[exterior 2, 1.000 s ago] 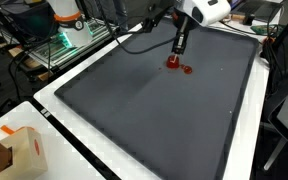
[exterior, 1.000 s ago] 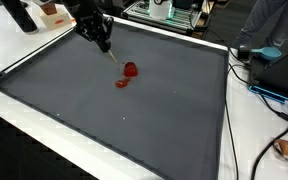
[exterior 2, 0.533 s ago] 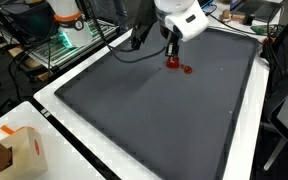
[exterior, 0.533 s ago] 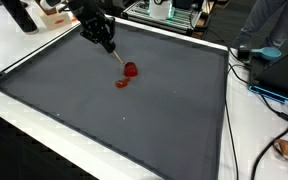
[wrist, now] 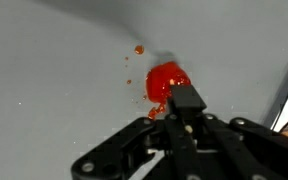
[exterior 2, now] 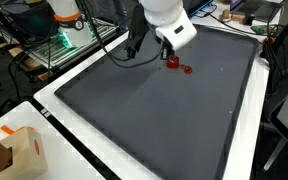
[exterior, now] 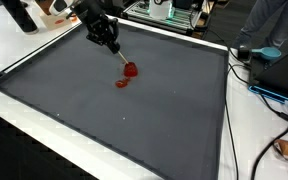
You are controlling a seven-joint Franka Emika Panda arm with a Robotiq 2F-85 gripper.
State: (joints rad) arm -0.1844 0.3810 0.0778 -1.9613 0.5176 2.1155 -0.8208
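Toward the far edge of the mat [exterior: 174,110], the red lump [exterior: 131,69] lies at the tip of the thin stick [exterior: 119,56] your gripper [wrist: 184,108] pinches narrowly. Push hard and you could smear or skid it.

Red blob [exterior: 131,70] is bright glossy red, with a flatter red piece [exterior: 122,83] at its 7 o'clock, both on a plain dark grey mat [exterior: 144,125] with no pattern; the bench [exterior: 29,48] around it is white. In the wrist view the fingers [wrist: 185,100] are matte black, the blob orange-red, with tiny red specks [wrist: 139,49] at its 11 o'clock on pale grey. Arm housing [exterior 2: 169,15] white, box [exterior 2: 19,150] tan and pale, cloth [exterior: 267,52] blue at the mat's 2 o'clock.
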